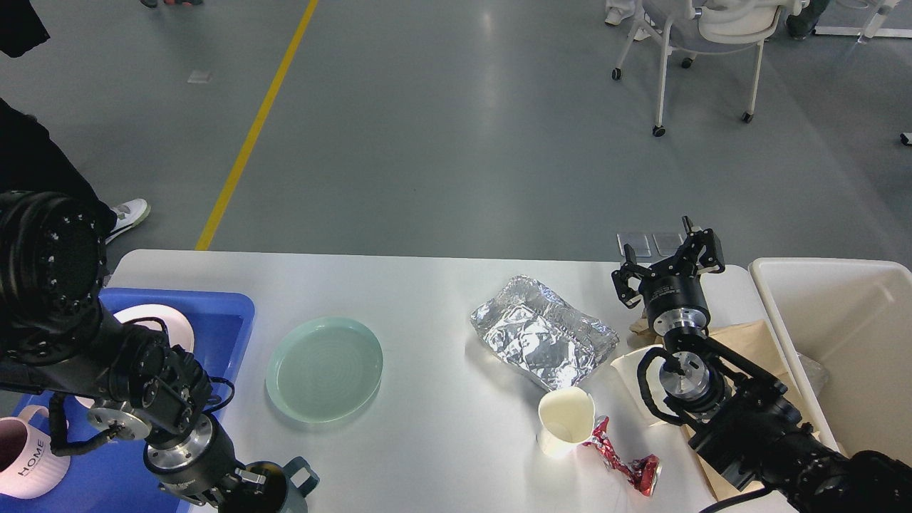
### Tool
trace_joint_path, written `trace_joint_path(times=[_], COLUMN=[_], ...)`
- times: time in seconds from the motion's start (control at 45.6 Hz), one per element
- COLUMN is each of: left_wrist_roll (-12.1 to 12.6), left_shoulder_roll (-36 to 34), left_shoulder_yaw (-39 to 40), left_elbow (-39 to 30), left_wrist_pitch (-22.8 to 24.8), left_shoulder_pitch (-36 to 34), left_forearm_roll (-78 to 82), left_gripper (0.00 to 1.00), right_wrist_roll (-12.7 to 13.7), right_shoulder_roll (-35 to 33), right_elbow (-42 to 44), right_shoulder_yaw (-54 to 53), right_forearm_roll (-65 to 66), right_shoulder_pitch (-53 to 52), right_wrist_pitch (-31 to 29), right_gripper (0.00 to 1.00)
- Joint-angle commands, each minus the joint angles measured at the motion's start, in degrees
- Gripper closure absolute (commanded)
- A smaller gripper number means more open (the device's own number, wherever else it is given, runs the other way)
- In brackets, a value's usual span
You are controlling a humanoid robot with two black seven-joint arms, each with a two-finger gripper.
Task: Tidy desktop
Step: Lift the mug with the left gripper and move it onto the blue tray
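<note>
The desktop (442, 299) is filling the lower half of the frame and is carrying mixed litter and dishes. At lower left the left gripper (274, 484) is sitting around the rim of a dark mug (281, 491); whether its fingers are pinching the mug or merely beside it cannot be told. A blue tray (228, 320) at the left edge is holding a white plate (160, 317) and a pink mug (28, 456), evidently the collection point for dishes. A pale green plate (324, 367) is lying centre-left, not yet collected.

At centre right the right gripper (666, 267) is hovering with fingers spread, holding nothing, between a crumpled foil sheet (545, 335) and the cream bin (833, 335). A paper cup (565, 420), a red wrapper (623, 463) and brown paper (741, 338) are awaiting disposal; the bin's position beside them suits short transfers.
</note>
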State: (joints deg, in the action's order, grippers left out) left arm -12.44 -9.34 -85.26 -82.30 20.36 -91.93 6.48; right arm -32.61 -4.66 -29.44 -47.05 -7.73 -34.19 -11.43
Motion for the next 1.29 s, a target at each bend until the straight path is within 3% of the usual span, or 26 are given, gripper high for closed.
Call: trace_joint_path(times=[0.0,0.175,0.285,0.395,0.482,0.658,0.855,1.03,1.271], left_wrist_roll=[-0.21,-1.53,-4.17,-6.36,-7.16,-7.07,-6.81,-6.46,-6.28], left_shoulder_roll=[-4.01,-10.87,-13.16,-13.77,-13.86,-13.69,-13.34,-13.69,-13.77], left_shoulder_yaw=[0.01,0.09,0.09,0.09,-0.08,-3.42,-8.69,-9.84,-11.07], left_elbow=[-0.14,0.03,0.03,0.03,0.03,0.21,0.82,0.73,1.09], left_wrist_pitch=[8.81,25.15,34.64,34.64,34.64,34.64,15.61,3.65,-0.66], left_shoulder_pitch=[-7.90,-25.29,-35.49,-40.78,-41.05,-33.77,-18.47,-9.50,-5.11], left_forearm_roll=[1.69,3.89,4.15,4.15,4.15,4.42,4.42,4.06,3.80], left_gripper=[1.00,1.00,1.00,1.00,1.00,1.00,1.00,1.00,1.00], right_wrist_roll=[0.00,0.00,0.00,0.00,0.00,0.00,0.00,0.00,0.00], right_shoulder_roll=[0.00,0.00,0.00,0.00,0.00,0.00,0.00,0.00,0.00], right_elbow=[0.00,0.00,0.00,0.00,0.00,0.00,0.00,0.00,0.00], right_shoulder_yaw=[0.03,0.03,0.03,0.03,0.03,0.03,-0.06,0.03,0.03], right_forearm_roll=[-0.09,-0.01,-0.01,-0.01,-0.01,-0.01,-0.01,-0.01,-0.09], right_shoulder_pitch=[0.00,0.00,0.00,0.00,0.00,0.09,0.00,0.00,0.00], right_wrist_pitch=[0.00,0.00,0.00,0.00,0.00,0.00,0.00,0.00,0.00], right_gripper=[0.00,0.00,0.00,0.00,0.00,0.00,0.00,0.00,0.00])
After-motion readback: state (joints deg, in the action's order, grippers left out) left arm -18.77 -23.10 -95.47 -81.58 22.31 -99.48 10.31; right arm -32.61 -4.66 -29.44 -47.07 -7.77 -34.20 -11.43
